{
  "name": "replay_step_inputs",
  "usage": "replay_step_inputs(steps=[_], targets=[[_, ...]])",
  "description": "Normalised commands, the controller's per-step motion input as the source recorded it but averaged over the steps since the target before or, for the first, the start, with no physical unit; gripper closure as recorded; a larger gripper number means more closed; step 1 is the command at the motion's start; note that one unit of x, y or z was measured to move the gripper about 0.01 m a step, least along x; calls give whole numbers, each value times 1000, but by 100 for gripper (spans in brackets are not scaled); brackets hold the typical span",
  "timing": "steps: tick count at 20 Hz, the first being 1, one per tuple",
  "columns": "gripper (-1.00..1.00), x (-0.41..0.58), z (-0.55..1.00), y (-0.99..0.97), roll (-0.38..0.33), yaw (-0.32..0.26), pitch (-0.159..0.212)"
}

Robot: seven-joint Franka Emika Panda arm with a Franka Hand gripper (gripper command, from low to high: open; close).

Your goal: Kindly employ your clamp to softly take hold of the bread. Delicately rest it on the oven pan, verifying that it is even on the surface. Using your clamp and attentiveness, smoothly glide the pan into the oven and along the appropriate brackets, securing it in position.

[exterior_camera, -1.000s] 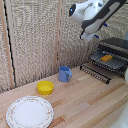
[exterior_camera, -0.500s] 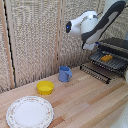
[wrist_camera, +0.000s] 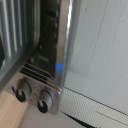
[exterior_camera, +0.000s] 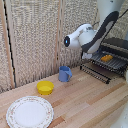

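A pale wooden worktop point(exterior_camera: 85, 100) stands before woven reed screens, seen from an exterior camera. Nearest that camera lies a round white plate with a patterned rim point(exterior_camera: 29, 111), nothing on it; behind it sits a small round yellow bowl point(exterior_camera: 45, 88), whose inside looks bare, and further back a blue mug point(exterior_camera: 64, 74), its contents hidden. Beyond these, at the exterior view's right, stands the dark boxy toaster oven with silvery parts point(exterior_camera: 117, 47), its door down and the dark wire-grid oven pan point(exterior_camera: 111, 62) drawn out over it. The small orange-brown block of bread point(exterior_camera: 106, 58) already rests on that pan, seemingly flat. Over the last second the white robot arm point(exterior_camera: 85, 37) has swung from high near the oven downward, so its wrist now hangs in front of the pan. That suggests placing is done and the arm is lining up for the push. Whether the end effector's fingers are apart or together cannot be told from either view. The wrist view shows the oven's silvery front edge and two round control knobs point(wrist_camera: 33, 96), close up and blurred.
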Motion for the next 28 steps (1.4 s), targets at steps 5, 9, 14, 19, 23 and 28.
replay_step_inputs(steps=[5, 9, 14, 19, 23, 28], targets=[[-100, 30, -197, -26, -34, 7, -180], [-100, -4, -176, -1, -6, 0, -193], [-100, -95, -131, -200, -28, -37, -104], [-100, -29, -155, -258, 30, -39, 36], [-100, 0, -252, -284, 65, -50, 142], [-100, -19, -137, -338, 61, -8, 61]])
